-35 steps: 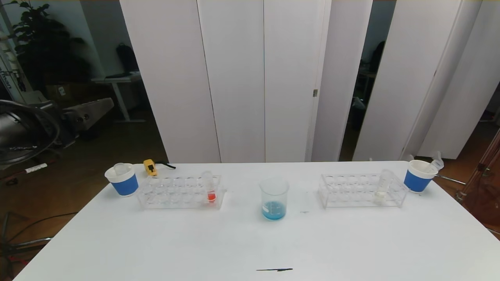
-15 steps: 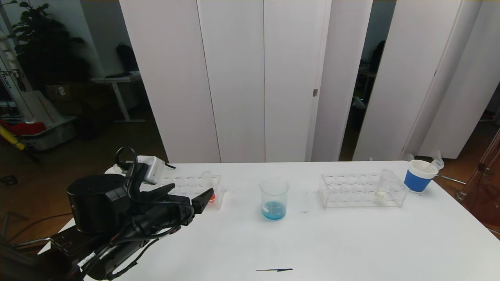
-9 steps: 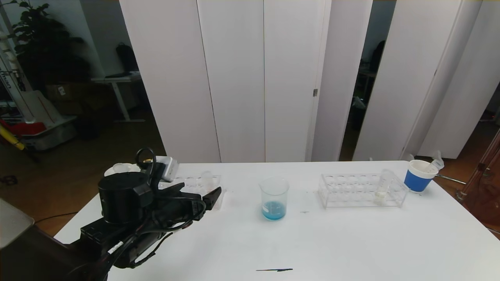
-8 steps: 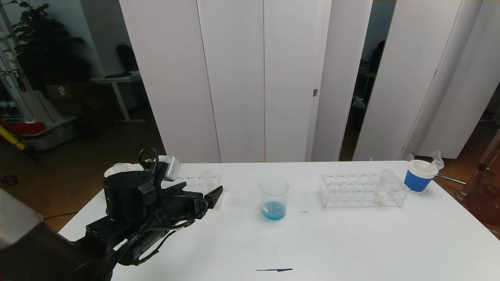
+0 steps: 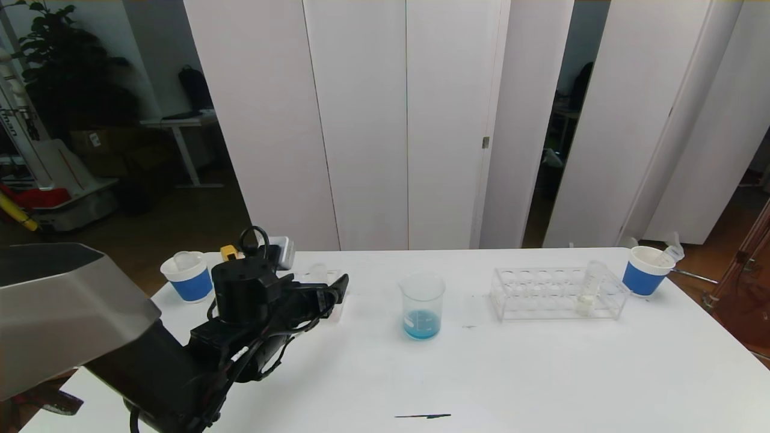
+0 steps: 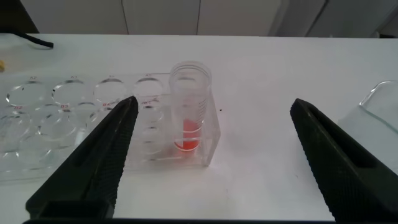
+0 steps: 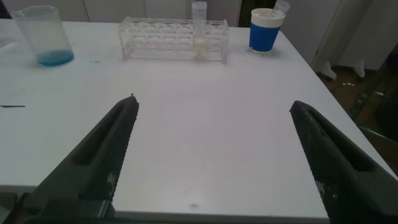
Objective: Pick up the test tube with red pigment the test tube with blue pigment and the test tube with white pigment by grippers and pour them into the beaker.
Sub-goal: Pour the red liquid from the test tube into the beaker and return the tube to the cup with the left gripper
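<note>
The test tube with red pigment (image 6: 188, 106) stands in the end hole of the left clear rack (image 6: 74, 124). My left gripper (image 6: 214, 102) is open just short of it, the tube in line with the gap and nearer one finger. In the head view the left gripper (image 5: 334, 291) covers most of that tube. The beaker (image 5: 422, 304) at table centre holds a little blue liquid. The test tube with white pigment (image 5: 588, 291) stands in the right rack (image 5: 556, 293). The test tube with blue pigment is out of view. My right gripper (image 7: 214, 102) hangs open and empty over the table's near right part.
A blue paper cup (image 5: 187, 276) stands left of the left rack and another (image 5: 645, 270) right of the right rack, each with a clear tube in it. A small yellow object (image 5: 228, 252) lies at the back left. White screens stand behind the table.
My left arm came in from the left and moved forward and right across the table toward the red tube, staying open. The tubes and beaker have not moved.
</note>
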Controlling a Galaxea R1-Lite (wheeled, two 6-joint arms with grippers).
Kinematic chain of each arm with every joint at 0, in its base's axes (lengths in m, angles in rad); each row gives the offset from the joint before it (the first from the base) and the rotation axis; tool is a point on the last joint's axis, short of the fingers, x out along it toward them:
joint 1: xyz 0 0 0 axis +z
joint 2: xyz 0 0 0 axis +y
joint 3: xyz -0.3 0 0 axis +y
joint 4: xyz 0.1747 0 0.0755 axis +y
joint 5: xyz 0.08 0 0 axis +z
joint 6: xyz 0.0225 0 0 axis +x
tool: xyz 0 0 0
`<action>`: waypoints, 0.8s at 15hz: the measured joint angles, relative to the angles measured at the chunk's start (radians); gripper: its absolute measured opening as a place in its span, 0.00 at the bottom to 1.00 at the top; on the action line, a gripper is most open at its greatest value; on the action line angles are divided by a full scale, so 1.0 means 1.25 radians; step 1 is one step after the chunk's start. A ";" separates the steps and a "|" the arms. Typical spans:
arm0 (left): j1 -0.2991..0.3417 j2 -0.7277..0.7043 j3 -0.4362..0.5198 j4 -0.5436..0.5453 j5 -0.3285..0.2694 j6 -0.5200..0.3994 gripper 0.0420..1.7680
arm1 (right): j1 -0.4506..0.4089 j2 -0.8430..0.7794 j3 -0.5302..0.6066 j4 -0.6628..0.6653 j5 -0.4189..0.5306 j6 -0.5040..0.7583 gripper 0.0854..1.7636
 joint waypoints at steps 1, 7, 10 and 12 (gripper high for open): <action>0.000 0.016 -0.011 -0.010 0.013 0.000 0.99 | 0.000 0.000 0.000 0.000 0.000 0.000 0.99; 0.005 0.108 -0.050 -0.089 0.061 0.007 0.99 | 0.000 0.000 0.000 0.000 0.000 0.000 0.99; 0.009 0.143 -0.058 -0.119 0.069 0.012 0.99 | 0.000 0.000 0.000 0.000 0.000 0.000 0.99; 0.016 0.157 -0.070 -0.121 0.071 0.011 0.99 | 0.000 0.000 0.000 0.000 0.000 0.000 0.99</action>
